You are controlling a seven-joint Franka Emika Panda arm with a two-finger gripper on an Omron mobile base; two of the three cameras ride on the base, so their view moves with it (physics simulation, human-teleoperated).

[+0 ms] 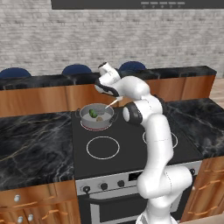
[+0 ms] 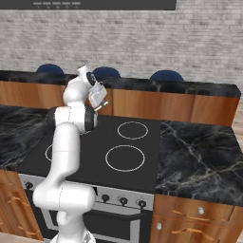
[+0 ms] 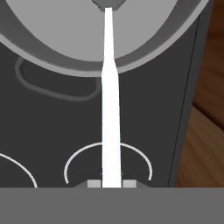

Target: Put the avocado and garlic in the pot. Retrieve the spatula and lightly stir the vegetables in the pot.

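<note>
Pot with avocado and garlic inside, end effector pinching spatula.

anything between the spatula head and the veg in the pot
Nothing visible. The gripper holds the spatula, reaching over the rim into the pot, where the avocado and garlic lie.

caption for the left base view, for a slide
White arm's pincer holds a light-grey spatula over the wide grey metal pot containing a green avocado and beige garlic.
</note>
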